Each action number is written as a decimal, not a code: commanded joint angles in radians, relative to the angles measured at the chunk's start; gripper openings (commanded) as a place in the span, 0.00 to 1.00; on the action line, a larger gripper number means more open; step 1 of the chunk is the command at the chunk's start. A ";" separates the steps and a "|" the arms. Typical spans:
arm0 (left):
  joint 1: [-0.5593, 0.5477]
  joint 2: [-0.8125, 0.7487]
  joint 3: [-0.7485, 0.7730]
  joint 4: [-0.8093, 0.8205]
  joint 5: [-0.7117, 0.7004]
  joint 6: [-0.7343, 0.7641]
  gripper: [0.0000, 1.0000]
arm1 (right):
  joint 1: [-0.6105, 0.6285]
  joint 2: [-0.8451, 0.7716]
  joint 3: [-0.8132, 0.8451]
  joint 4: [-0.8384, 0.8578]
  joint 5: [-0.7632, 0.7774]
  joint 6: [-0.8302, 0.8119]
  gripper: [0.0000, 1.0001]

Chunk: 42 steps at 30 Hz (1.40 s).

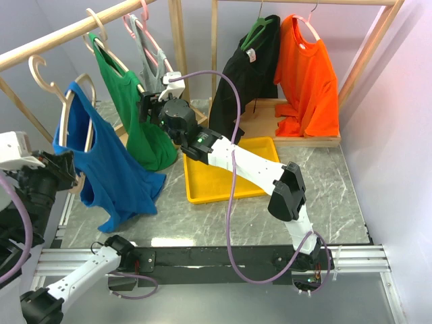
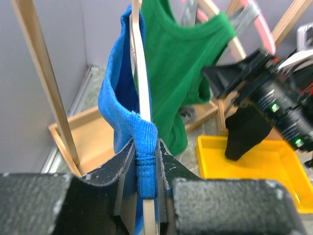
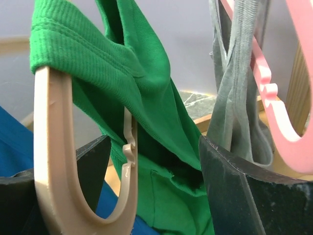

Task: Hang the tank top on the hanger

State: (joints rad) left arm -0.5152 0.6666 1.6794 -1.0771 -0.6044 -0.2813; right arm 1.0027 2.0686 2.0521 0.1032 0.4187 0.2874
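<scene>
The grey marble bench (image 1: 324,189) carries a yellow tray (image 1: 202,185) near its centre. At nine o'clock in the top view hangs the tank top (image 1: 111,169), one strap looped over the hanger (image 2: 140,73). The left gripper (image 2: 145,164) has narrow jaws that pinch that blue strap against the wood. Toward eleven o'clock, the right gripper (image 3: 156,166) has wide jaws, with the green tank top (image 3: 146,98) between them.

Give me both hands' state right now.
Left hand: closed, pinching the tank top strap against the hanger.
Right hand: partly open, green top between its jaws.
</scene>
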 commanded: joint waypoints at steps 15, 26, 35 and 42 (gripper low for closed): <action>-0.005 0.186 0.141 0.239 -0.150 0.171 0.01 | -0.039 -0.068 -0.021 0.016 -0.023 0.052 0.79; -0.005 0.237 0.125 0.255 -0.164 0.154 0.01 | -0.046 -0.068 -0.033 0.016 -0.043 0.071 0.79; -0.005 0.263 0.092 0.275 -0.186 0.163 0.01 | -0.047 -0.074 -0.044 0.015 -0.057 0.075 0.79; -0.002 0.295 0.089 0.284 -0.207 0.166 0.01 | -0.046 -0.080 -0.053 0.010 -0.063 0.078 0.79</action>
State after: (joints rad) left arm -0.5167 0.9539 1.7668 -0.8993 -0.7765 -0.1329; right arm 0.9638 2.0571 2.0071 0.0860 0.3614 0.3523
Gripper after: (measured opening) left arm 0.208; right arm 0.794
